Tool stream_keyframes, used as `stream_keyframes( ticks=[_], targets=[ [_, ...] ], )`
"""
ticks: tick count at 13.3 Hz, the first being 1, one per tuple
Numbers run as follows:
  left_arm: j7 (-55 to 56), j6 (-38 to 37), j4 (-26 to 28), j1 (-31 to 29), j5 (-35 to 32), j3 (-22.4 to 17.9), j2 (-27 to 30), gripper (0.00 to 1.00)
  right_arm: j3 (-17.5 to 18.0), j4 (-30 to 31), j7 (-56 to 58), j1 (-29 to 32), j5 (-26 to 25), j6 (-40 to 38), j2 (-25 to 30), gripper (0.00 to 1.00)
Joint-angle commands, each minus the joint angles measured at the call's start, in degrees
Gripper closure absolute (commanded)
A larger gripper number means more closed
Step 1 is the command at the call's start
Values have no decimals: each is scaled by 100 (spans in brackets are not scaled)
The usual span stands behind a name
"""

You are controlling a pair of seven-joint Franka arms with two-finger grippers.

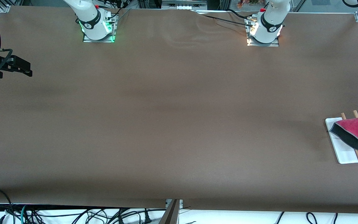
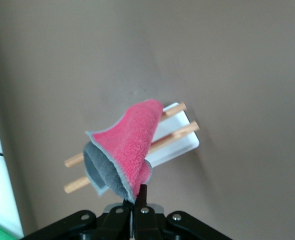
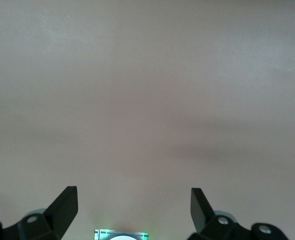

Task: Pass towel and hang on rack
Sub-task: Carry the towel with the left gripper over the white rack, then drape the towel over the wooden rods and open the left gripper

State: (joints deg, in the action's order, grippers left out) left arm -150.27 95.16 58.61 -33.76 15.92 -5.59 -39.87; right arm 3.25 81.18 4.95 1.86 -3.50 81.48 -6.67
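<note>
Left tool up in the air at the left arm's end of the surface, fingers pressed together on a corner of the towel, wrist out of the front view. Right tool held at the right arm's end, waiting above the surface, fingers spread wide apart with nothing between them.

Brown table; rack at left arm's end.
</note>
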Motion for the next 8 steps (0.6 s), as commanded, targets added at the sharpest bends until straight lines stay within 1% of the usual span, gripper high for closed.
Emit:
stream_keyframes(
  ticks=[1, 3, 5, 8],
  targets=[
    [-555, 29, -51, -25, -89, -249, -196, 100, 9, -32, -47, -10, 52, 17, -1, 0],
    [-740, 56, -130, -42, -54, -469, -363, 100, 9, -41, -38, -27, 60, 17, -1, 0],
    [-845, 283, -130, -200, -54, -478, -486, 100, 18, -41, -38, -54, 52, 52, -1, 0],
    [-873, 389, -139, -420, -45, -470, -644, 100, 9, -67, -47, -63, 60, 88, -19, 0]
  ],
)
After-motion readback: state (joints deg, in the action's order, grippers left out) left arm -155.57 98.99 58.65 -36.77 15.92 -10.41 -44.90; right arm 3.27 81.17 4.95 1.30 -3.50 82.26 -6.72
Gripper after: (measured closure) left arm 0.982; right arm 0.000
